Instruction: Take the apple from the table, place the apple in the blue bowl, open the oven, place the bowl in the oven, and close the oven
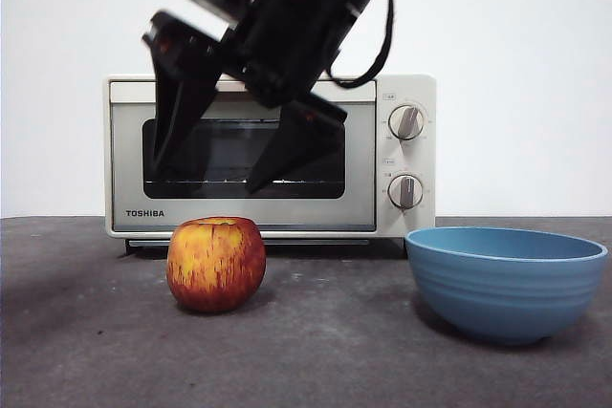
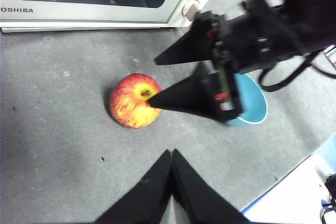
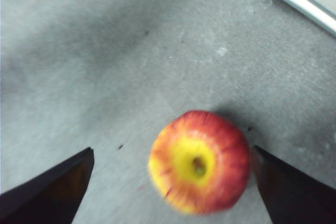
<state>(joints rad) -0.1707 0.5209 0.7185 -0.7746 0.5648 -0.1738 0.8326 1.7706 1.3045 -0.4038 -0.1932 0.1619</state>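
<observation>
I am watching the right gripper hanging above the apple, its two black wedge-shaped jaws spread wide apart and pointing down, tips clear of the fruit. In the right wrist view the apple is sitting between the jaws, slightly blurred, showing its yellow dimpled top ringed with streaky red skin. From the left wrist camera I am seeing the same gripper reaching over the fruit from about three o'clock, one tip crossing the apple near its stem dimple. The left gripper is waiting higher up, its jaws pressed together with nothing between them.

The apple is resting on the table, a rough, matte dark grey surface with pale scuffs. In the front view the blue bowl is standing at three o'clock from the apple, well apart from it: round, wide, matte, with faint horizontal ridges on its outer wall. Behind both, at about twelve o'clock from the apple, the oven is standing with its door closed, a boxy cream-white body with a dark glass window and two round knobs stacked at its right side.
</observation>
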